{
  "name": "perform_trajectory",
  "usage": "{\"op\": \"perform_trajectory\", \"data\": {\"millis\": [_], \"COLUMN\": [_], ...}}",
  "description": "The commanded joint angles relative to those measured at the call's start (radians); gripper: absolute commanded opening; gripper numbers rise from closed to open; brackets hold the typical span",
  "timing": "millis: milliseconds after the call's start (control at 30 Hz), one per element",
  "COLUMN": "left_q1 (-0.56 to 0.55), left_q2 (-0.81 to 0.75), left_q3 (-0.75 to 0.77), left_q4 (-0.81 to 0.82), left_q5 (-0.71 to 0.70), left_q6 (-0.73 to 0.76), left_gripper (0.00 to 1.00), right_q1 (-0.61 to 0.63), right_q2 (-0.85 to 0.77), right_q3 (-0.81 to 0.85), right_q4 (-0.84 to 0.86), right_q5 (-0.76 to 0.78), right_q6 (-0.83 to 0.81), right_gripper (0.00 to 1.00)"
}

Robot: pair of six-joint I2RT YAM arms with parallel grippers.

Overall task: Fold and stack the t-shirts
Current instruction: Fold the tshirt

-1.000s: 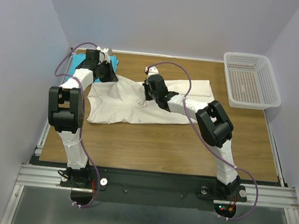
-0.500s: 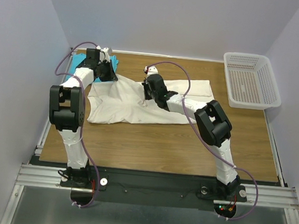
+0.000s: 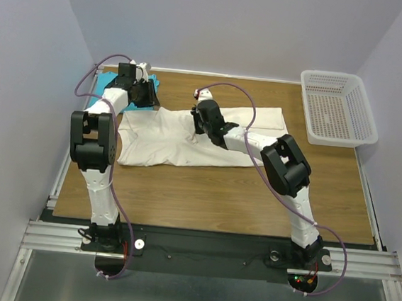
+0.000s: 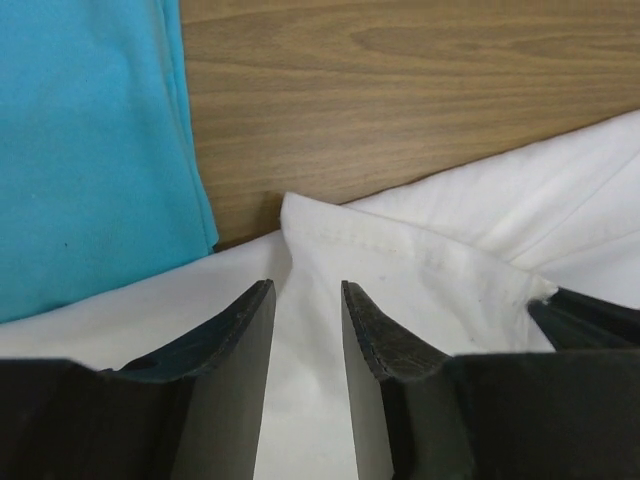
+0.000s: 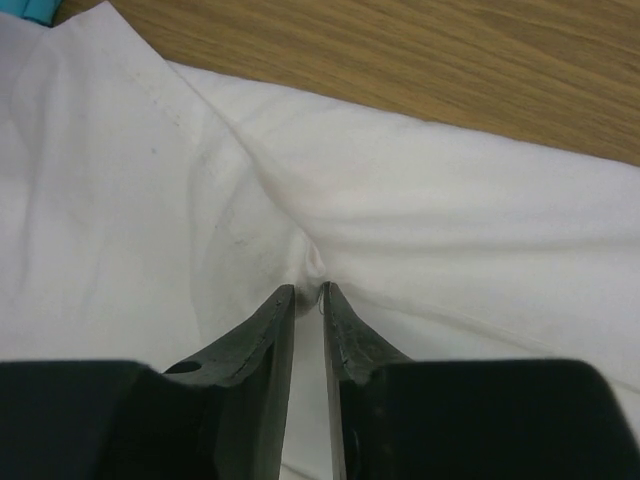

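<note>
The left arm (image 3: 91, 147) and right arm (image 3: 285, 166) are built of white-wrapped links between chunky black joint housings. A thin mauve cable (image 3: 230, 86) loops along each one. The left claw (image 4: 305, 290) and right claw (image 5: 308, 292) have black, tapered fingers with rough-textured inner faces.

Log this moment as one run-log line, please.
left gripper: open over white shirt edge, beside blue shirt | right gripper: slightly open at white shirt pucker | basket: far right corner
</note>
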Motion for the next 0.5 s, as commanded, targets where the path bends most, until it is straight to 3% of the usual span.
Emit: {"op": "perform_trajectory", "data": {"millis": [0, 200, 367, 433, 467], "left_q1": [-0.019, -0.019, -0.015, -0.003, 0.026], "left_q2": [-0.022, -0.167, -0.407, -0.480, -0.552], "left_q3": [0.078, 0.057, -0.170, -0.282, -0.325], "left_q4": [-0.017, -0.001, 0.011, -0.007, -0.020], "left_q5": [-0.050, -0.253, -0.324, -0.314, -0.305], "left_q6": [0.009, 0.020, -0.015, -0.058, -0.080], "left_gripper": [0.47, 0.54, 0.64, 0.64, 0.64], "right_q1": [-0.011, -0.020, -0.066, -0.088, -0.109], "right_q2": [0.000, -0.020, -0.078, -0.125, -0.153], "right_q3": [0.046, 0.043, 0.016, -0.015, -0.059], "right_q4": [0.031, 0.032, 0.031, 0.026, 0.023], "right_q5": [0.022, 0.053, 0.040, -0.060, -0.121], "right_q6": [-0.006, -0.015, -0.032, -0.046, -0.094], "right_gripper": [0.26, 0.44, 0.65, 0.71, 0.79]}}
